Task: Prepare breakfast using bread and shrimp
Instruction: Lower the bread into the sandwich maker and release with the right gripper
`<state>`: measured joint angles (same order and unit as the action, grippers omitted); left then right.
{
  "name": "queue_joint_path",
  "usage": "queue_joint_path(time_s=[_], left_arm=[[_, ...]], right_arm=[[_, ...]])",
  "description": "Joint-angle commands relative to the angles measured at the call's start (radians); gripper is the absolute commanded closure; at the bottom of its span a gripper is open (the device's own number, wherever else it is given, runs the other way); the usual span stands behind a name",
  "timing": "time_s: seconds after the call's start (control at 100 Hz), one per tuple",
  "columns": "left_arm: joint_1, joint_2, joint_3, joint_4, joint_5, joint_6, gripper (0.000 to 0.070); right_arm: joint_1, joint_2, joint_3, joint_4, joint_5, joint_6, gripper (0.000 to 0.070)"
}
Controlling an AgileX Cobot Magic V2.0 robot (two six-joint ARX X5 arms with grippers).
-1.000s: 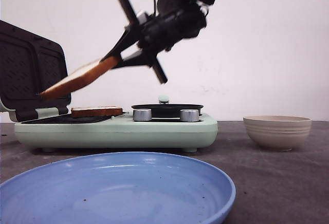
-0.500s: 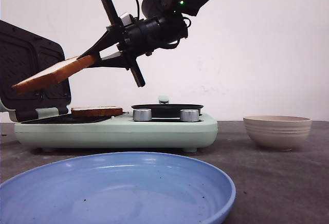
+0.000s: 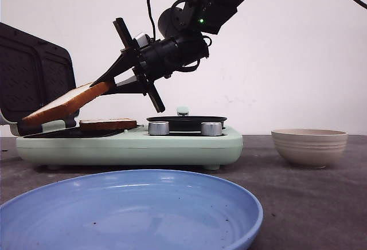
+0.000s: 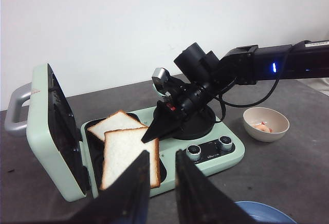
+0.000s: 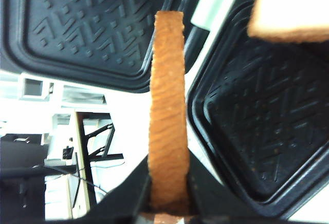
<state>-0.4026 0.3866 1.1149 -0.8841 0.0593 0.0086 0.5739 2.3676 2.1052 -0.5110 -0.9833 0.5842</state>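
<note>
The right gripper (image 3: 108,85) pinches one bread slice (image 3: 64,104) by its crust edge, tilted down toward the free cavity of the sandwich maker (image 3: 132,144) — likely so the far edge seats first. The second slice (image 3: 108,124) already lies in the neighbouring cavity. The left gripper (image 4: 163,180) hovers apart, jaws parted and empty.

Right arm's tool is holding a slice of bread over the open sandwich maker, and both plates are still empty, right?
Not quite. The left wrist view shows a second slice already lying on the sandwich maker. The right tool does hold a slice over it.
</note>
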Motion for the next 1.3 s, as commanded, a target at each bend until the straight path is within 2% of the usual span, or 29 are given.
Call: queue_joint_path(time_s=[0.0, 0.49, 0.54, 0.62, 0.69, 0.86, 0.9, 1.01, 1.09, 1.17, 1.29], left_arm=[[-0.005, 0.000, 0.008, 0.009, 0.005, -0.002, 0.0684], [-0.005, 0.000, 0.008, 0.010, 0.004, 0.002, 0.0684], [-0.005, 0.000, 0.008, 0.010, 0.004, 0.002, 0.0684], [-0.005, 0.000, 0.008, 0.010, 0.004, 0.002, 0.0684], [-0.005, 0.000, 0.008, 0.010, 0.004, 0.002, 0.0684], [-0.005, 0.000, 0.008, 0.010, 0.004, 0.002, 0.0684], [-0.005, 0.000, 0.008, 0.010, 0.004, 0.002, 0.0684], [-0.005, 0.000, 0.008, 0.011, 0.004, 0.002, 0.0684], [-0.005, 0.000, 0.008, 0.018, 0.003, 0.002, 0.0684], [-0.005, 0.000, 0.008, 0.029, 0.000, 0.003, 0.0684], [-0.005, 0.000, 0.008, 0.045, 0.000, 0.003, 0.0684]], right_arm=[[-0.002, 0.028, 0.030, 0.009, -0.003, 0.000, 0.0700], [-0.004, 0.028, 0.030, 0.013, 0.018, -0.024, 0.0693], [-0.004, 0.028, 0.030, 0.016, 0.027, -0.027, 0.0657], [-0.005, 0.028, 0.030, 0.021, 0.043, -0.028, 0.0549], [-0.005, 0.028, 0.030, 0.028, 0.048, -0.051, 0.0488], [-0.005, 0.028, 0.030, 0.032, 0.089, -0.053, 0.0191], [-0.005, 0.028, 0.030, 0.032, 0.108, -0.059, 0.0144], [-0.005, 0.028, 0.031, 0.047, 0.151, -0.108, 0.0134], [-0.014, 0.026, 0.050, 0.034, 0.158, -0.114, 0.0088], [-0.031, 0.026, 0.093, -0.005, 0.167, -0.126, 0.0069], [-0.051, 0.026, 0.193, -0.109, 0.219, -0.201, 0.0068]])
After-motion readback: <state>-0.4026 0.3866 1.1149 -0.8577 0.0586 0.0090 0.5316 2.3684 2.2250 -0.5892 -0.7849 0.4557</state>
